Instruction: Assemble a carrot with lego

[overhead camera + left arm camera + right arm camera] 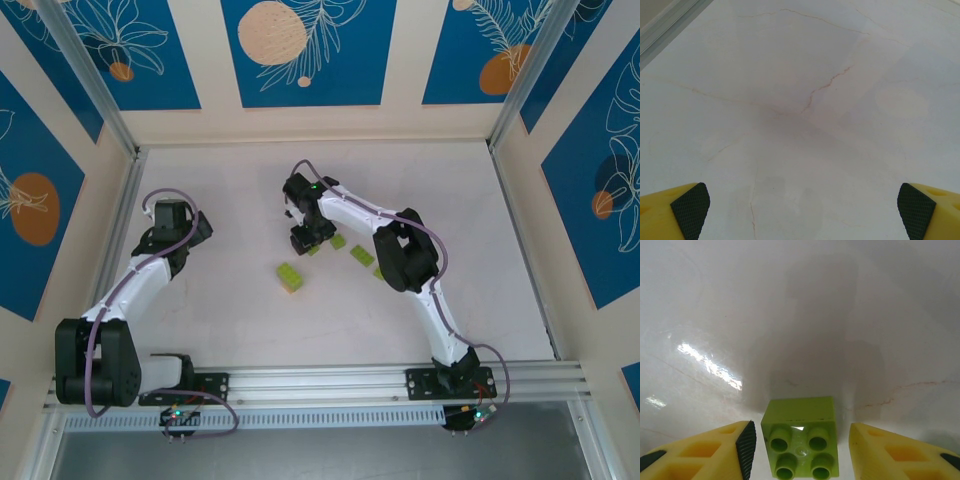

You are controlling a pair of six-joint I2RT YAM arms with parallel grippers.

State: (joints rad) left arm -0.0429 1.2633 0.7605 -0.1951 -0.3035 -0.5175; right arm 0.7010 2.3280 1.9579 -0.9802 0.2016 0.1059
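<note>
Overhead, your left arm (125, 290) rises from its base at 7 o'clock, folds at the elbow and reaches toward 1 o'clock. It ends with the left gripper (168, 218) pointed down over bare table (230, 330) at 9 o'clock. Your right arm (435, 300) climbs from its base at 5 o'clock, bends at a dark elbow joint right of centre, then stretches toward 10 o'clock. That leaves the right gripper (303, 238) hanging nose-down just above the table's centre. The carrot (290, 277), a short lime-green stack with an orange brick at its near end, lies near that gripper at its 6 o'clock, apart from it. Three loose lime-green bricks (361, 256) lie at the gripper's 3 to 4 o'clock, close by the forearm, and a lime-green corner shows at the gripper's foot.

From the left wrist, you see the left gripper's two yellow fingers (675, 215) with black pads at 7 and 5 o'clock. They are spread wide with nothing between them, above the pale, faintly cracked table.

From the right wrist, the right gripper (800, 435) stands open, its fingers at 7 and 5 o'clock either side of a lime-green brick (800, 412). The brick is a square with four studs, sitting studs up, flat on the table. A gap shows on each side. Neither finger touches the brick, though the left one is nearer.
</note>
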